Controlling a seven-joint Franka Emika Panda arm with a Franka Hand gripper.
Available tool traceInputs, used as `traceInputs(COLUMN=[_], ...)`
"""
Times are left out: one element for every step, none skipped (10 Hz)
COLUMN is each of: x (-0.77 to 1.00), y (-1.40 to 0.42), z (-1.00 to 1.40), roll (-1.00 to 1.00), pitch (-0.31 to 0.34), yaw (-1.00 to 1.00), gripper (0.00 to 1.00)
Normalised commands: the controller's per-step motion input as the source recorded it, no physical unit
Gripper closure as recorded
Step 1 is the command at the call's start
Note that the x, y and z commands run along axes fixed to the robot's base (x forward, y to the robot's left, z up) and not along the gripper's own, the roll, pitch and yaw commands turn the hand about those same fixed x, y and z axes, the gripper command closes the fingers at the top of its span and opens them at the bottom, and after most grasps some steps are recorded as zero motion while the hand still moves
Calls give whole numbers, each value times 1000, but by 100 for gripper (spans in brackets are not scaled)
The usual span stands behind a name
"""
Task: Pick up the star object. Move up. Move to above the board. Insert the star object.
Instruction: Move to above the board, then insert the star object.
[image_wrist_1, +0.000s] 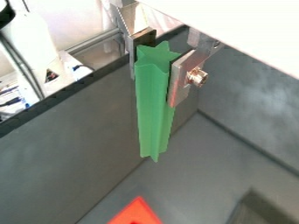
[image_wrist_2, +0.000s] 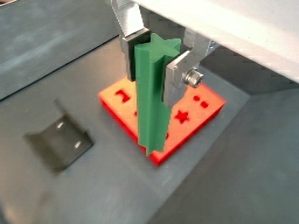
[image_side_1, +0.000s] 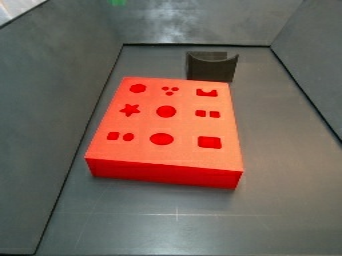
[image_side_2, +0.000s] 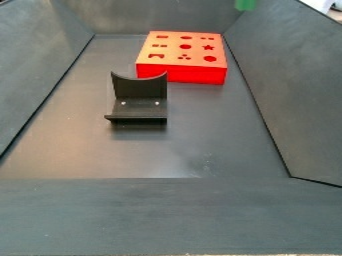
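Observation:
My gripper (image_wrist_1: 155, 63) is shut on the upper end of the star object (image_wrist_1: 152, 114), a long green rod with a star-shaped cross-section that hangs straight down from the jaws. It shows the same way in both wrist views (image_wrist_2: 149, 105), with the gripper (image_wrist_2: 156, 59) high above the floor. The board (image_wrist_2: 197, 109), a flat red block with star, round and square holes, lies below the rod; only a red corner (image_wrist_1: 135, 213) shows in a wrist view. Both side views show the board (image_side_1: 167, 125) (image_side_2: 183, 55). There the gripper is out of view; a green speck (image_side_2: 245, 5) shows at the frame edge.
The fixture (image_side_2: 136, 100), a dark bracket on a base plate, stands on the grey floor apart from the board; it also shows in other views (image_side_1: 213, 66) (image_wrist_2: 59, 140). Sloping dark walls (image_side_2: 40, 90) enclose the floor.

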Motion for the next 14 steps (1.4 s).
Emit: traceInputs(x=[524, 535, 548, 561, 580, 603, 506, 355, 182, 23, 0, -869, -809, -629], y=[-1000, -1000, -1000, -1000, -1000, -971, -778, -496, -242, 0, 3, 74, 0, 0], z=[-22, -25, -24, -26, -25, -25, -20, -16, 13, -29, -77, -560, -454, -363], roll=[-45, -20, -22, -3, 0, 22, 33, 54, 56, 0, 0, 0, 10, 57], pitch=[36, 29, 28, 30, 37, 44, 46, 50, 48, -4, -77, -109, -24, 0], yaw=[-40, -16, -3, -4, 11, -3, 6, 6, 8, 0, 0, -134, -423, -591], gripper=[100, 100, 100, 100, 100, 100, 100, 100, 100, 100, 100, 100, 100, 100])
